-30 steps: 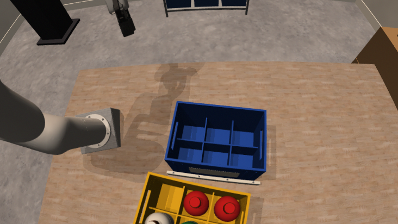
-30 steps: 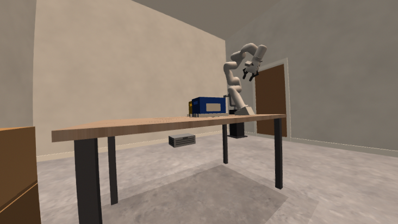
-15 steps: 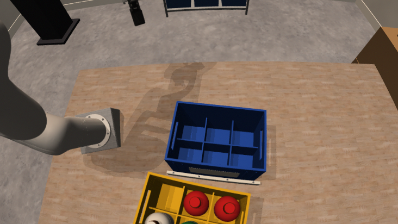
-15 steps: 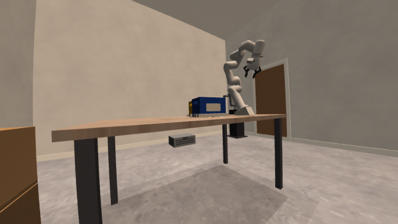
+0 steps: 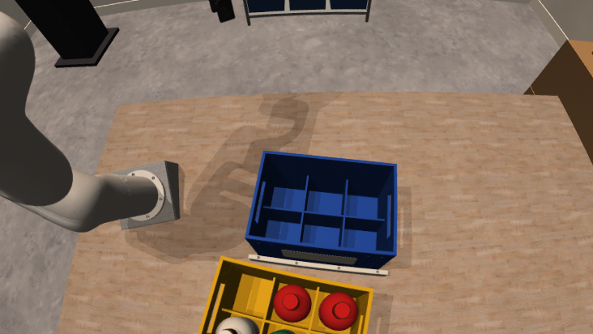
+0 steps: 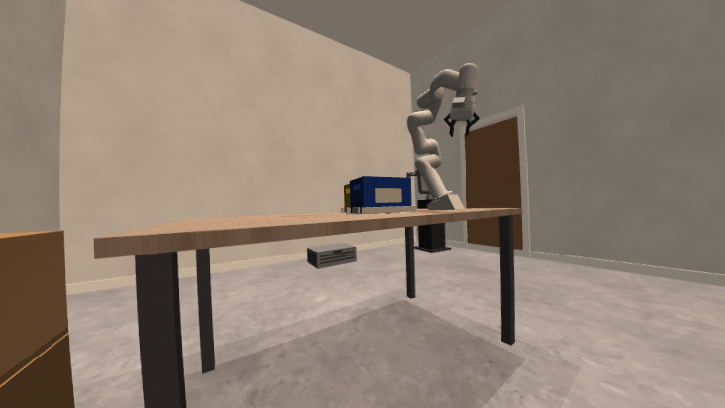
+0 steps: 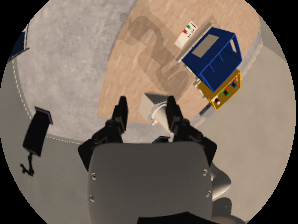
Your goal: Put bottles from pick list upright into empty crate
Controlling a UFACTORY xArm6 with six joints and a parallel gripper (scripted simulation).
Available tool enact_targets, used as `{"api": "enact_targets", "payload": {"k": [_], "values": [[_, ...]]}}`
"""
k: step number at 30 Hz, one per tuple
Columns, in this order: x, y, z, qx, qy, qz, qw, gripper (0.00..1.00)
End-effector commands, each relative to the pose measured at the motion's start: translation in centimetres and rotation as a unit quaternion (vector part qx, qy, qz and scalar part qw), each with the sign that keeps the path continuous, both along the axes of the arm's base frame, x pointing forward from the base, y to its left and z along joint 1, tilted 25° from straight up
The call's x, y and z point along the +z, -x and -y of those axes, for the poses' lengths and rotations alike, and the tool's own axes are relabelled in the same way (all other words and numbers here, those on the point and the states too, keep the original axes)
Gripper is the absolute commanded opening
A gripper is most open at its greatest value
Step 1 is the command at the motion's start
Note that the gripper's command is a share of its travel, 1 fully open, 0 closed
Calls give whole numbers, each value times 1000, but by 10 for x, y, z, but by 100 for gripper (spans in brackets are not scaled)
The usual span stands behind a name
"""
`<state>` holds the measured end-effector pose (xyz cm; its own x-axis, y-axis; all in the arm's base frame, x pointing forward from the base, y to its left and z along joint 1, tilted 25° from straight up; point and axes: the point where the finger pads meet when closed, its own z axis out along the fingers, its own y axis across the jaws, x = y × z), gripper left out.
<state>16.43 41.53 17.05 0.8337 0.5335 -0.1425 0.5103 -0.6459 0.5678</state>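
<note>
Pale plaster walls and a mottled grey floor surround the wood-topped counter [image 5: 477,165] [image 6: 304,228] [image 7: 125,65], which stands on black legs. From where I stand, the tool [image 6: 459,134] [image 7: 146,103] hangs high above the counter's height, pointing down, its 2 black fingers apart with nothing between them. The xArm [image 5: 37,136] [image 6: 423,121] bends up and over from a grey wedge-shaped base [image 5: 172,207] [image 6: 452,203] at 1 end of the counter.

Farther along, the blue crate [image 5: 321,160] [image 6: 367,192] [image 7: 197,62] sits level, its 6 compartments showing bare floors. A pale strip [image 5: 317,265] fixed with 4 screws runs along its side, between it and the yellow crate [image 5: 290,273] [image 6: 347,189] [image 7: 220,104].

The bottles are in the yellow crate: 2 red bottles side by side, the first red bottle [image 5: 292,302] next to a bare compartment and the second red bottle [image 5: 338,310] in the corner. Parts of a white bottle [image 5: 237,325] and a green bottle [image 5: 282,331] show in the next row.

On the blue crate's other side lies the pick list [image 7: 186,34], with red and green marks; its counts are too small to read.

Beyond the counter are a brown door [image 6: 492,182] and a grey vented box [image 6: 332,255] on the floor.
</note>
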Motion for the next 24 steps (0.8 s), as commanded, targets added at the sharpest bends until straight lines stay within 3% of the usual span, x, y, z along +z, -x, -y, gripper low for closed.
{"api": "enact_targets", "payload": {"k": [1,5,10,12,24], "values": [[0,-10,-18,5,-13,-13,1000,65],[1,-19,-30,21,-47,-38,998,65],[2,-27,-41,21,-47,-38,998,65],[3,-34,-48,34,-73,-54,995,65],[5,-46,-63,39,-82,-60,994,65]]}}
